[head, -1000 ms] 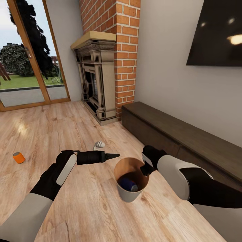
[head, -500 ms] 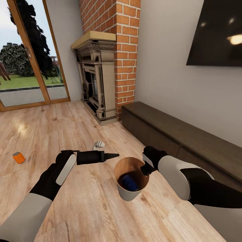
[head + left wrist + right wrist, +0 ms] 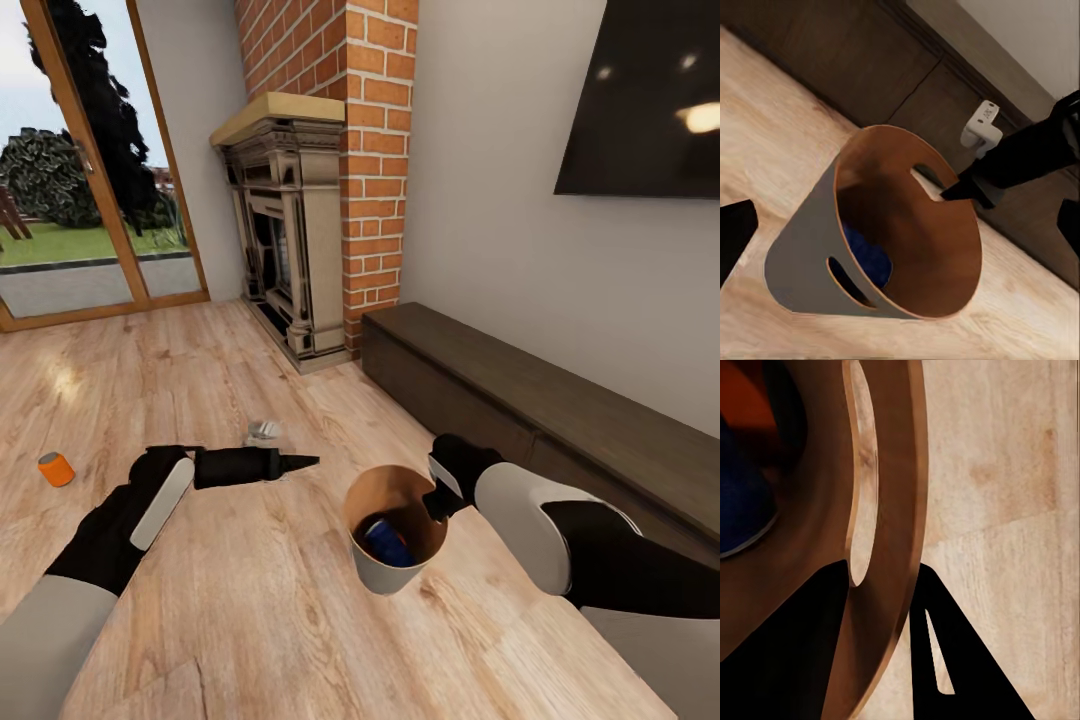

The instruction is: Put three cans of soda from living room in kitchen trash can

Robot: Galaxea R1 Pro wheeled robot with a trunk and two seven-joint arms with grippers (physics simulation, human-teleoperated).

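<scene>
The tash can (image 3: pixel 385 575), a grey bucket with a coppery inside, hangs just above the wooden floor. My right gripper (image 3: pixel 432 505) is shut on its rim, one finger inside the wall and one outside (image 3: pixel 881 574). A blue can of soda (image 3: pixel 386 541) lies in the bottom (image 3: pixel 870 259); an orange-red patch shows beside it (image 3: pixel 746 394), and I cannot tell what it is. My left gripper (image 3: pixel 303 462) hovers left of the bucket, open and empty, its fingers (image 3: pixel 735 232) wide apart. An orange can of soda (image 3: pixel 56 468) stands on the floor at far left.
A long low dark bench (image 3: pixel 520 390) runs along the right wall under the TV (image 3: pixel 650 90). Ahead stand a fireplace (image 3: pixel 285 230) and a red brick column (image 3: pixel 370 150). A glass door (image 3: pixel 90 170) is at the back left. Open floor (image 3: pixel 150 380) lies between.
My left arm has drawn back to the left, away from the bucket. The blue can has shifted and settled inside the bucket. The right gripper keeps its hold on the rim.
</scene>
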